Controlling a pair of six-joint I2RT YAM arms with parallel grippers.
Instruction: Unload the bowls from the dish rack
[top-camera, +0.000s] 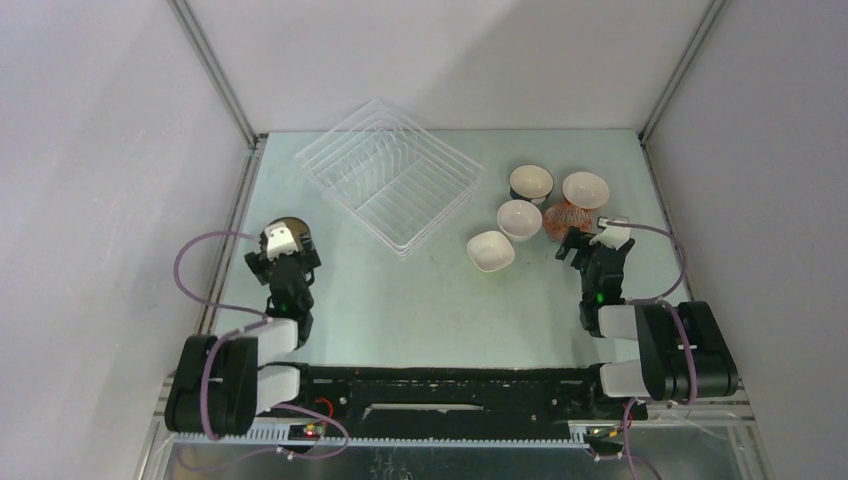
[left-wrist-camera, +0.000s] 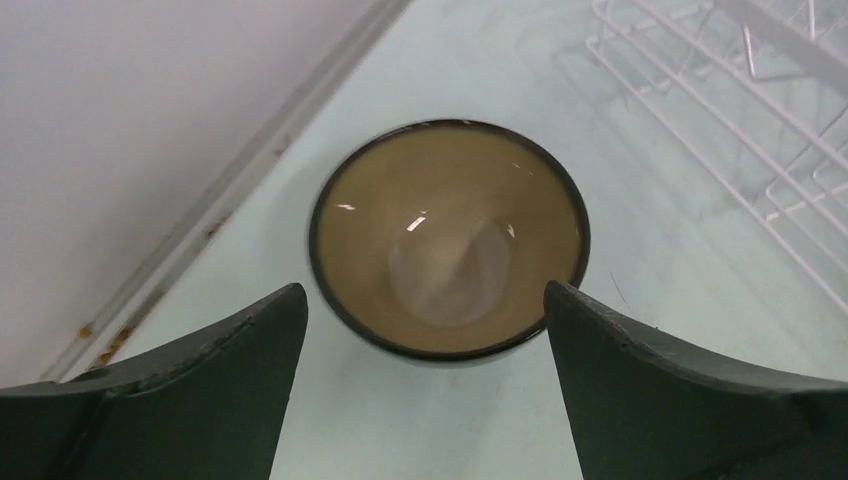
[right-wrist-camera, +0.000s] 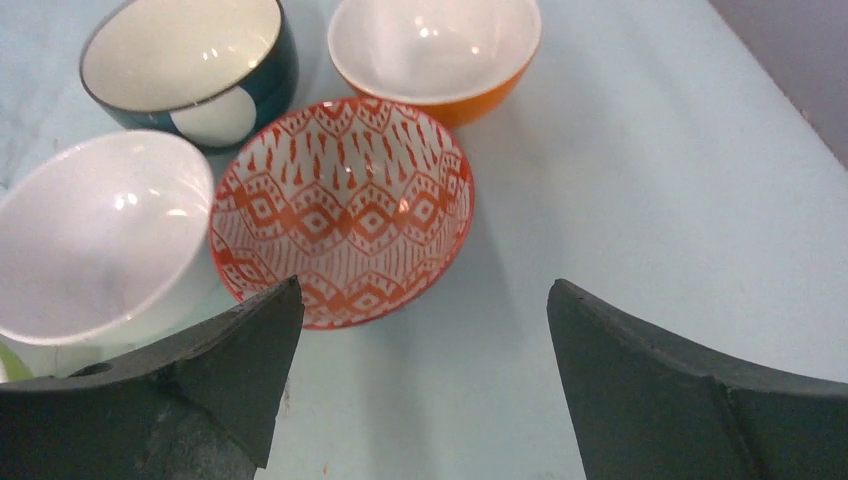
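Hovering at the left side of the table (top-camera: 400, 300), the left gripper (left-wrist-camera: 422, 288) is spread wide and grips nothing. A dark-rimmed bowl (left-wrist-camera: 448, 237) with a tan inside stands upright on the table just ahead of its fingers (left-wrist-camera: 210, 385), which are set closer together than the bowl is wide. The rack (top-camera: 390, 175) sits well back near the middle, its corner showing beside that bowl in the left wrist view. On the right, the right gripper (right-wrist-camera: 425, 285) is also fully open and empty, with a red patterned bowl (right-wrist-camera: 343, 210) just beyond its tips. Behind that stand a teal bowl (right-wrist-camera: 190, 65) and an orange bowl (right-wrist-camera: 435, 55); a white bowl (right-wrist-camera: 95, 235) touches the patterned one's left side. One more pale bowl (top-camera: 490, 251) stands nearest the middle. All six are upright on the table, outside the rack.
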